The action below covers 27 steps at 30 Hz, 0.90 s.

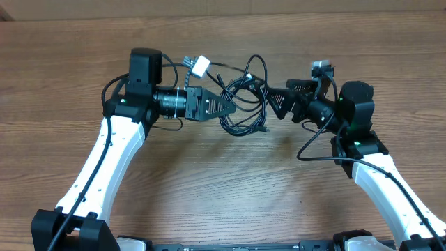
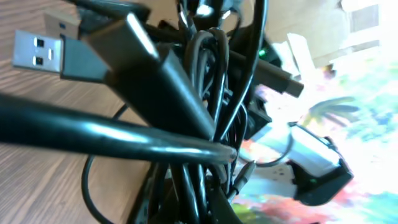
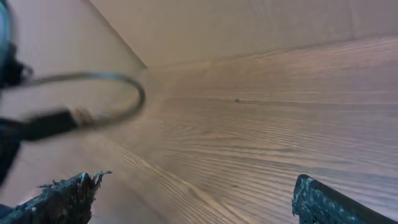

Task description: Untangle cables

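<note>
Cables [image 1: 242,90] are bunched in one knot, pinched at the tips of the closed left gripper [image 1: 226,106], seemingly so that the knot is anchored. Just ahead of the right gripper [image 1: 275,102], spread wide and empty, loose loops are left reachable, probably for one to be drawn out.

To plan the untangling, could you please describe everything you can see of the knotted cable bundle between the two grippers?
The cables are thin, glossy black cords knotted in one loose bundle, loops sticking out, over the wooden table. One ends in a silver USB plug. The left gripper appears shut on its left edge; the open right gripper is beside it.
</note>
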{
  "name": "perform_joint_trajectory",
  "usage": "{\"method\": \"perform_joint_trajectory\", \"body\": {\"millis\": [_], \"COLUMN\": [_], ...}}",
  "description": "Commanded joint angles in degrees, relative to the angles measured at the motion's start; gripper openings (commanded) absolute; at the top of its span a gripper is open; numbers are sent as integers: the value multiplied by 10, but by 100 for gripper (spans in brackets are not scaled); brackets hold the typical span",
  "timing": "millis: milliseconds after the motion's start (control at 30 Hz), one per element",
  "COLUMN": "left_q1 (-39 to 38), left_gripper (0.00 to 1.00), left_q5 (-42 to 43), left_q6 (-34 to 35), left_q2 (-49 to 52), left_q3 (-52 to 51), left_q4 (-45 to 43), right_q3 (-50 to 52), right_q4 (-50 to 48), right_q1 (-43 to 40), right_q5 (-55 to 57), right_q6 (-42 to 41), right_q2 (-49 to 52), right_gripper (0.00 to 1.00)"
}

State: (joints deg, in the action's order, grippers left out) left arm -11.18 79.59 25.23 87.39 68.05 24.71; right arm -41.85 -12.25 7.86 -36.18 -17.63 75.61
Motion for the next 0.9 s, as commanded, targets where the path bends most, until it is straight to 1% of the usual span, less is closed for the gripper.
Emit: {"method": "perform_joint_trajectory", "body": {"millis": [0,133,233,333,533,567,667,733,767,867], "left_q1": [4,4,4,3,3,3,2,2,1,-5], "left_gripper": [4,4,4,4,4,4,4,4,4,4], "left_q5": [60,58,60,60,60,61,81,95,101,103], "left_q6": [144,215,263,293,297,297,297,297,297,297], "left_q2": [-5,-5,-5,-5,-5,-5,-5,-5,-5,-5], "left_q3": [6,6,6,6,6,6,6,6,6,6], "left_q4": [-57,-85,-85,-85,-85,-85,-85,-85,-85,-85], "right_q3": [-5,-5,-5,-5,-6,-5,-6,-5,-5,-5], "right_q4": [3,-30,-51,-71,-111,-113,-112,-113,-113,-117], "right_q1": [-2,-1,-1,-1,-1,-1,0,0,0,0], "right_q5": [-23,-96,-100,-103,-143,-146,-150,-150,-152,-174], "right_q6": [94,105,104,105,108,116,166,187,199,237], "right_q2": [0,0,0,0,0,0,2,7,9,17], "right_gripper": [100,100,100,100,98,98,93,92,91,81]}}
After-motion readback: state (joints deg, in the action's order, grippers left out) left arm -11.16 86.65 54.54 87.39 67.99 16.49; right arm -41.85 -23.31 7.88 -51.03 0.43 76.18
